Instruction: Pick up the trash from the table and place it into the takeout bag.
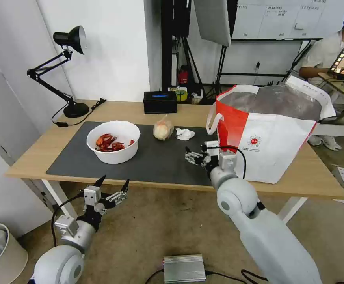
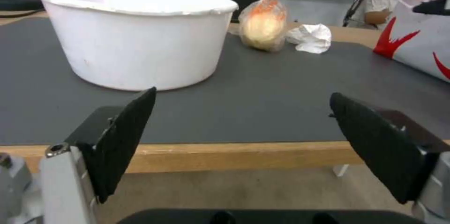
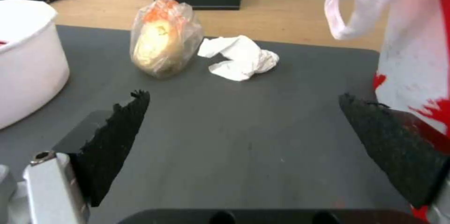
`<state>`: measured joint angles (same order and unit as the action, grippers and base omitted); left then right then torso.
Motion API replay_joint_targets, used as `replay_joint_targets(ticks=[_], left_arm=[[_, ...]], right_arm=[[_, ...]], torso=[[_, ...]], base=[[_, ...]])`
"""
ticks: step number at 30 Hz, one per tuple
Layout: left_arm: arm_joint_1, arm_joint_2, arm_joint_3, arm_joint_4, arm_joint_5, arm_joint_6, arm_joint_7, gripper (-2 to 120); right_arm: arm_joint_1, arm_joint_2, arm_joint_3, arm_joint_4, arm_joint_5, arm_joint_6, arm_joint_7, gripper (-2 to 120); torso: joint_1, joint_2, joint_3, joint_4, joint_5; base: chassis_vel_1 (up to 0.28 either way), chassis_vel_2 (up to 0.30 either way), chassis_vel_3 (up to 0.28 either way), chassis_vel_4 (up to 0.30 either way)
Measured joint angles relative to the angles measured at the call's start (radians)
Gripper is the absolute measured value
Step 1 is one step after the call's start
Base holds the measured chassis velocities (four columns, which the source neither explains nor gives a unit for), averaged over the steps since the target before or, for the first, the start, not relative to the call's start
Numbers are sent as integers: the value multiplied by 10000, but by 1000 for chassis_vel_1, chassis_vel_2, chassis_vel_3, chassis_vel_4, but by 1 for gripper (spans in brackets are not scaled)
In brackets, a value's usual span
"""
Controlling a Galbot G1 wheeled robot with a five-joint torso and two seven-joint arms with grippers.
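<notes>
Table: we see a light-wood table [image 1: 298, 179] with a dark grey mat [image 1: 156, 161].
Trash: the bowl [image 1: 113, 141], bagged bun [image 1: 162, 129] and tissue [image 1: 185, 134] sit on the mat.
Takeout bag: the bag [image 1: 272, 134] stands at the right.
Right tool [image 1: 196, 154]: released, over the mat, just beside the bag.
Left tool [image 1: 112, 185]: released, short of the table edge.
Risk: we judge the right tool may snag the strap handle [image 3: 363, 2], and the bowl may spill shells if tilted.

No legible text; round red logo on takeout bag [image 1: 270, 146] unreadable.
</notes>
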<state>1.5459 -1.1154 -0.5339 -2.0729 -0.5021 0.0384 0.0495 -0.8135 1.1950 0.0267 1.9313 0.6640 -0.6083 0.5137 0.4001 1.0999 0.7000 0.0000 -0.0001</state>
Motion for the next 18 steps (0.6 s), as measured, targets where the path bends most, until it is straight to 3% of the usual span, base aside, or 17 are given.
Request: replay_joint_targets(ticks=[18], left_arm=[[70, -157, 6, 50, 158, 12, 0, 100]], right_arm=[[1936, 647, -528, -1094, 1084, -1097, 1365, 100]], torso=[[0, 1, 0, 0, 0]], base=[[0, 0, 0, 0]])
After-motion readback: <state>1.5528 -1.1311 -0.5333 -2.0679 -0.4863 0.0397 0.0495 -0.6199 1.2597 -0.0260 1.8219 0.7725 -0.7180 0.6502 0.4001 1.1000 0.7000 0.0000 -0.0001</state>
